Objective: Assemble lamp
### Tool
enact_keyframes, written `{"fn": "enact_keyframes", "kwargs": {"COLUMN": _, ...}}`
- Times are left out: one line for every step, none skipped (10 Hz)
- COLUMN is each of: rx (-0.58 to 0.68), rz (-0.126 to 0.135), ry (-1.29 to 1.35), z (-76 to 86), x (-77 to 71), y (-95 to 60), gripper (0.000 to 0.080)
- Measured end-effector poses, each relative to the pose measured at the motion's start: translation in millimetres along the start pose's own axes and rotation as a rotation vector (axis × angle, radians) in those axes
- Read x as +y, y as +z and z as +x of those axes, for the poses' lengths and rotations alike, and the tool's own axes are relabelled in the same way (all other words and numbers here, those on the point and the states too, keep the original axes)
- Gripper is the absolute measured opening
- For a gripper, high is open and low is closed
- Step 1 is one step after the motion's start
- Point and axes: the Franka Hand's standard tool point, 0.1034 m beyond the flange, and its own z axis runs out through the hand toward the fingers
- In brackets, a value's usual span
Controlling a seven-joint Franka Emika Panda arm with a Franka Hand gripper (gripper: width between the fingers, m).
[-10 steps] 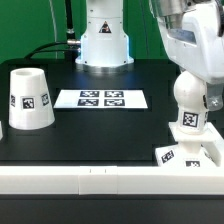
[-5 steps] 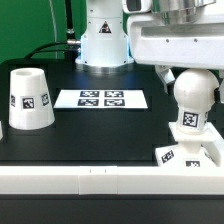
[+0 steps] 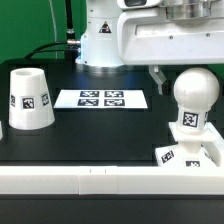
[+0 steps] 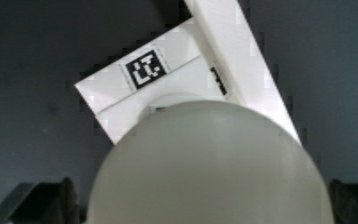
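**Open gripper above upright bulb on lamp base**

Toward the desk's edge at the exterior view's left, the shade is standing wide end down. The marker board is lying flat mid-desk. Near the front corner at the exterior view's right, the bulb is standing on the base, long axis vertical, round head pointing up. The gripper is hanging just above, its fingers spread wide, gripping nothing.
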Motion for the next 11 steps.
{"fn": "enact_keyframes", "kwargs": {"rx": 0.0, "rz": 0.0, "ry": -0.078, "z": 0.2, "x": 0.3, "y": 0.0, "gripper": 0.0699}}
{"fn": "enact_keyframes", "kwargs": {"rx": 0.0, "rz": 0.0, "ry": -0.138, "z": 0.4, "x": 0.6, "y": -0.1, "gripper": 0.0699}}
{"fn": "enact_keyframes", "kwargs": {"rx": 0.0, "rz": 0.0, "ry": -0.177, "z": 0.3, "x": 0.5, "y": -0.1, "gripper": 0.0699}}
{"fn": "enact_keyframes", "kwargs": {"rx": 0.01, "rz": -0.03, "ry": -0.317, "z": 0.2, "x": 0.0, "y": 0.0, "gripper": 0.0699}}
{"fn": "enact_keyframes", "kwargs": {"rx": 0.025, "rz": -0.051, "ry": -0.456, "z": 1.6, "x": -3.1, "y": -1.4, "gripper": 0.0699}}
{"fn": "enact_keyframes", "kwargs": {"rx": 0.026, "rz": -0.057, "ry": -0.556, "z": 1.6, "x": -4.2, "y": -2.9, "gripper": 0.0699}}
{"fn": "enact_keyframes", "kwargs": {"rx": 0.025, "rz": -0.063, "ry": -0.638, "z": 1.0, "x": -5.2, "y": -2.7, "gripper": 0.0699}}
{"fn": "enact_keyframes", "kwargs": {"rx": 0.024, "rz": -0.068, "ry": -0.725, "z": 0.8, "x": -5.9, "y": -2.5, "gripper": 0.0699}}
{"fn": "enact_keyframes", "kwargs": {"rx": 0.021, "rz": -0.081, "ry": -0.837, "z": 1.2, "x": -5.0, "y": -2.6, "gripper": 0.0699}}
{"fn": "enact_keyframes", "kwargs": {"rx": 0.018, "rz": -0.087, "ry": -0.906, "z": 1.7, "x": -4.4, "y": -3.0, "gripper": 0.0699}}
{"fn": "enact_keyframes", "kwargs": {"rx": 0.015, "rz": -0.09, "ry": -0.969, "z": 1.9, "x": -3.9, "y": -2.9, "gripper": 0.0699}}
